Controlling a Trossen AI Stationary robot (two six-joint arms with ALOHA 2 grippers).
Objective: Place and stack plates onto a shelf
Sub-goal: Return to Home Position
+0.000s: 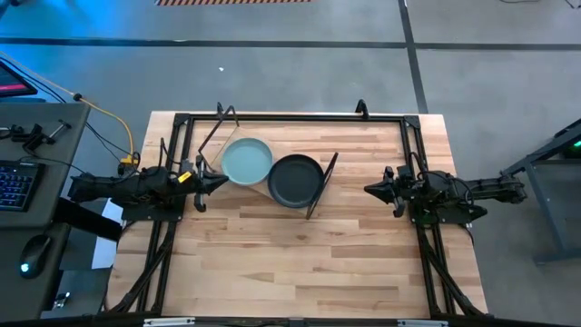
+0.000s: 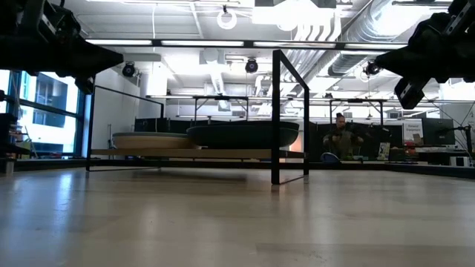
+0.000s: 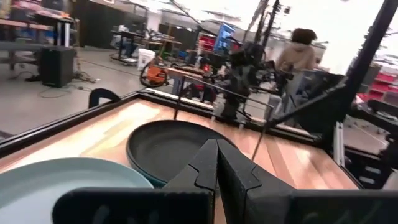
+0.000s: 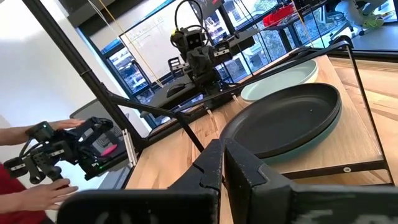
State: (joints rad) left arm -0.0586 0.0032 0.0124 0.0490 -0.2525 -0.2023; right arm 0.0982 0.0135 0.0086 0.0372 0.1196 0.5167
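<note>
The shelf [image 1: 263,190], a pale wood board with black frame ends, stands askew on the tabletop's far half. On it lie a light mint plate [image 1: 247,161] and, beside it, a black plate [image 1: 295,180]. The black plate [image 4: 283,118] rests on a dark teal plate whose rim [image 4: 311,140] shows beneath it. In the low view the left plate [image 2: 152,139] looks pale; whether another lies under it, I cannot tell. My left gripper [image 1: 221,181] hovers shut just left of the mint plate. My right gripper [image 1: 368,189] hovers shut, right of the shelf.
Black frame rails [image 1: 290,117] run along the table's far edge and down both sides. A desk with keyboard and mouse [image 1: 18,182] stands left of the table. A person [image 3: 298,53] sits beyond the table, and hands holding a controller [image 4: 56,149] show in the right wrist view.
</note>
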